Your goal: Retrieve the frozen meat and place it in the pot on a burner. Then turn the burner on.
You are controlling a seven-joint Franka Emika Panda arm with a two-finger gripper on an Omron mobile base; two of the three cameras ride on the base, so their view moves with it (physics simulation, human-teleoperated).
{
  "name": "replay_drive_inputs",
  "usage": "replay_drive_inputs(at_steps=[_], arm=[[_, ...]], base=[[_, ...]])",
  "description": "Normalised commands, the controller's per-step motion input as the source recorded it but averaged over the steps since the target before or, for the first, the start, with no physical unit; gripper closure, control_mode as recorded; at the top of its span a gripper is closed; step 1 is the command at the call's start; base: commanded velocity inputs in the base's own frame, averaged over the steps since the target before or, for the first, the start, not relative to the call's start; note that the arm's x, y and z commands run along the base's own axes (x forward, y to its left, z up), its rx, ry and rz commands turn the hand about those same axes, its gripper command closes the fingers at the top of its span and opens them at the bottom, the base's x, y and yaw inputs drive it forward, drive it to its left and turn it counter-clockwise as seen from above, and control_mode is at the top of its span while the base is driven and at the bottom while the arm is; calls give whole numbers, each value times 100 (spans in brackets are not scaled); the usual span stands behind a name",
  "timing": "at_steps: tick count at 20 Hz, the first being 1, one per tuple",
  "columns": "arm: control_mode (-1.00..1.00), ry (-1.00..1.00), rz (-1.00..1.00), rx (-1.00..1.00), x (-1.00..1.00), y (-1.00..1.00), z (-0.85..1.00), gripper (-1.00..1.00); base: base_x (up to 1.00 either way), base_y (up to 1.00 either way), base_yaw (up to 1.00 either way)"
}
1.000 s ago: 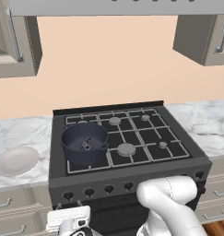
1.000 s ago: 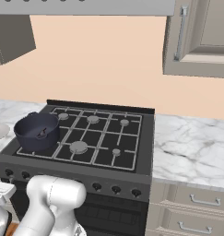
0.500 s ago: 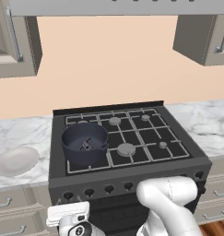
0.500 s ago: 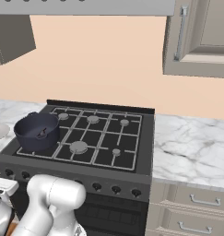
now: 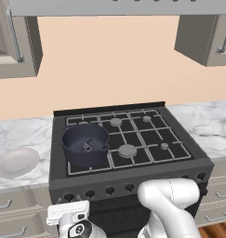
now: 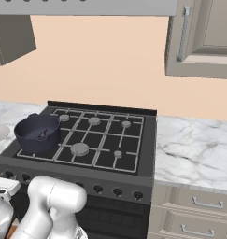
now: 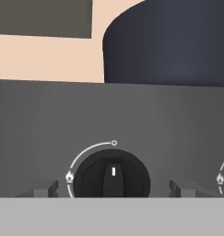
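- The meat (image 5: 87,146) lies inside the pot (image 5: 85,143) as a small dark lump, its shape hard to make out.
- The pot sits on the front left burner of the stove (image 5: 133,172); in the hand view only its dark wall (image 7: 168,44) shows above the front panel, cut off at the top and right.
- A knob (image 7: 112,177) faces the hand camera, its white mark pointing straight up; a second knob's ring is cut off at the right edge.
- The gripper (image 7: 113,189) is level with that knob, fingers (image 7: 45,189) apart on either side of it, only their tips showing.
- The arm bends low before the stove, wrist (image 5: 70,218) under the left knobs.
- A plate (image 5: 16,161) lies on the counter left of the stove.
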Motion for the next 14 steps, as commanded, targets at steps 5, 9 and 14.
replay_drive_inputs(at_steps=[5, 9, 14], arm=[[-100, -1, 0, 0, 8, 0, 0, -100], [-100, 0, 0, 0, 2, 0, 0, 100], [-100, 0, 0, 0, 0, 0, 0, 100]], base=[[0, 0, 0], [0, 0, 0], [0, 0, 0]])
